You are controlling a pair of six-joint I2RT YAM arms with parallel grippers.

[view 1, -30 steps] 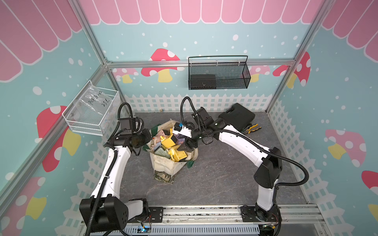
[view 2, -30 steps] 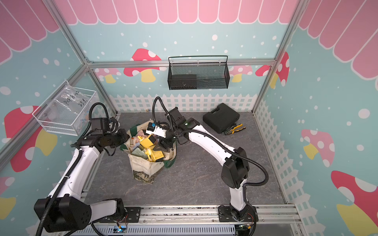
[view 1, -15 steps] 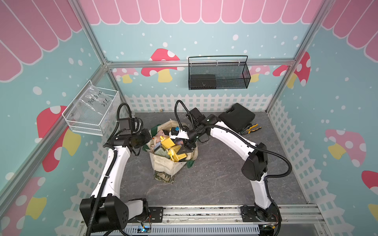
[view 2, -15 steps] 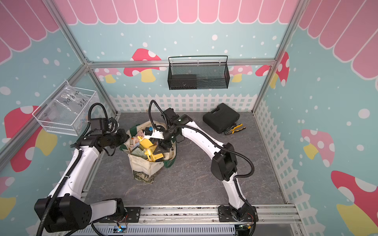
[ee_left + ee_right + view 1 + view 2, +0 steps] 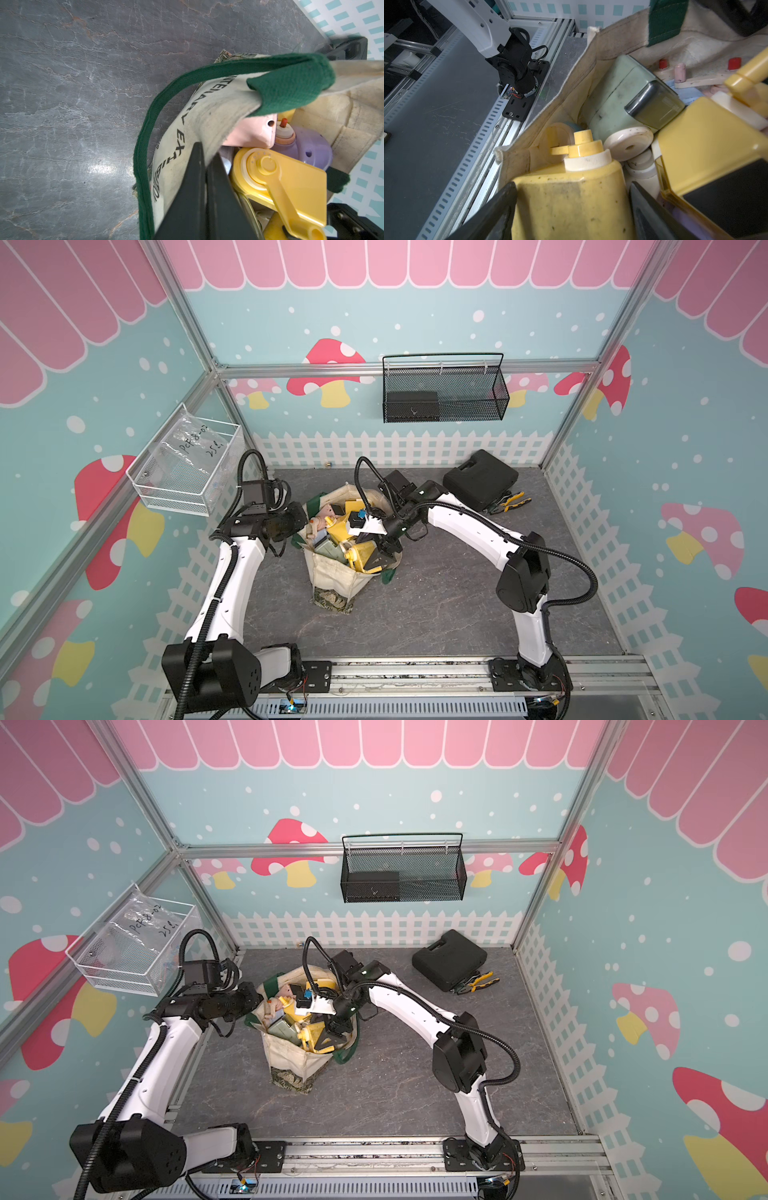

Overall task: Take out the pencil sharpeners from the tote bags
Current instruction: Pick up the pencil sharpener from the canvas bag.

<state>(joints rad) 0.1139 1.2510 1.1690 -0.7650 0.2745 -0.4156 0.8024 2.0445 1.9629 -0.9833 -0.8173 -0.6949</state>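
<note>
L fingers (image 5: 193, 176) clenched on tote bag (image 5: 207, 116) rim; R fingers (image 5: 500, 207) spread astride yellow sharpener (image 5: 566, 207). Risk: its crank may snag canvas, tipping bag onto tabletop (image 5: 436, 614).

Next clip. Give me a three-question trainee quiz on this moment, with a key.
1. True or false: the left end effector is shut on the tote bag's canvas rim.
2. Which colour of sharpener sits between the right end effector's open jaws? A pink, B yellow, C sage green.
3. Fill in: the pliers lie beside the black ____.
Key: 1 true; 2 B, the yellow sharpener; 3 case.
</note>
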